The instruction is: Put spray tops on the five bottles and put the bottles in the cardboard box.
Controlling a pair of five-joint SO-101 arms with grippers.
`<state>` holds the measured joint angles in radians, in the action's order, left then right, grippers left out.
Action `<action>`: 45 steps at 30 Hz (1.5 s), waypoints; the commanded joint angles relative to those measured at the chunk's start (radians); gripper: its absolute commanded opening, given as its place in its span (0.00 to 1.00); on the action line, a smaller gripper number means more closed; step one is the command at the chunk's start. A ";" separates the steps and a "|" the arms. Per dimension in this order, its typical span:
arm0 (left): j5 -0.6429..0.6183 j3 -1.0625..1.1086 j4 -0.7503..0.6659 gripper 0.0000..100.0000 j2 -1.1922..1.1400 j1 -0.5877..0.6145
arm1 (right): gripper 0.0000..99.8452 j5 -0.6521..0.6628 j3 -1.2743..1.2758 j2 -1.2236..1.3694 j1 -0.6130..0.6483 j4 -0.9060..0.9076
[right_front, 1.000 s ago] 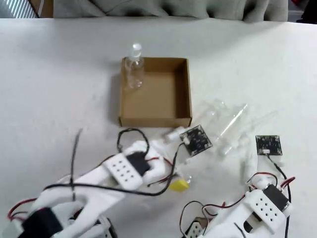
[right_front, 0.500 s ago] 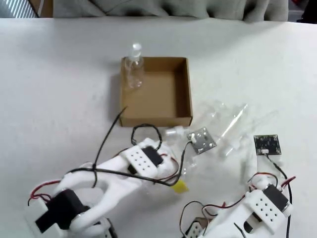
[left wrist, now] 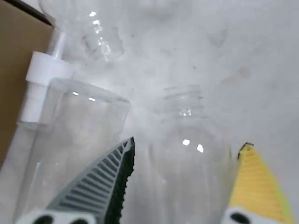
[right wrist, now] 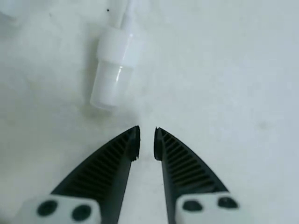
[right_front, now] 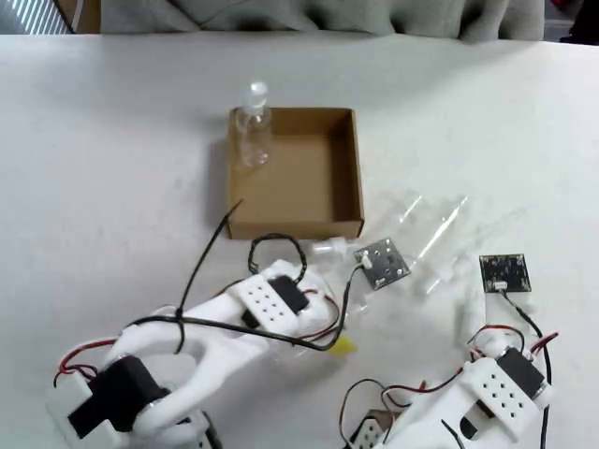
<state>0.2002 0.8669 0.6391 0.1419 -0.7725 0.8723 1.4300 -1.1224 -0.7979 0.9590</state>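
A brown cardboard box (right_front: pixel 295 173) lies open in the middle of the table. One clear bottle with a spray top (right_front: pixel 253 126) stands at its far left corner. In the left wrist view my left gripper (left wrist: pixel 188 143) is open, its grey and yellow fingers on either side of a clear topless bottle (left wrist: pixel 189 158) lying on the table. Beside that lie a bottle and a loose white spray top (left wrist: pixel 44 79), close to the box's wall (left wrist: pixel 16 70). My right gripper (right wrist: pixel 145 133) is shut and holds nothing; a loose spray top (right wrist: pixel 112 70) lies just beyond its tips.
More clear bottles and spray tops (right_front: pixel 426 234) lie in a loose heap right of the box. The left arm (right_front: pixel 234 323) stretches from the near left, and the right arm (right_front: pixel 496 383) sits at the near right. The table's far half and left side are bare.
The left arm has swung and dropped lower, bringing its wrist closer to the table in front of the box. The right arm has kept still.
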 commanded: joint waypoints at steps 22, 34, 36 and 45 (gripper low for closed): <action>-0.006 -0.175 -0.003 0.01 -0.147 -0.004 | 0.05 0.011 -0.006 -0.010 0.002 -0.012; -0.005 -0.155 -0.003 0.02 -0.140 -0.019 | 0.05 0.011 -0.006 -0.010 0.002 -0.010; -0.005 -0.157 -0.003 0.02 -0.140 -0.018 | 0.05 0.011 -0.006 -0.010 0.002 -0.010; -0.015 -0.153 0.017 0.25 -0.137 -0.010 | 0.05 0.012 -0.006 -0.010 0.002 -0.010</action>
<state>0.1987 0.7472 0.6483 -0.0054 -0.7787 0.8723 1.4300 -1.1224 -0.7979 0.9590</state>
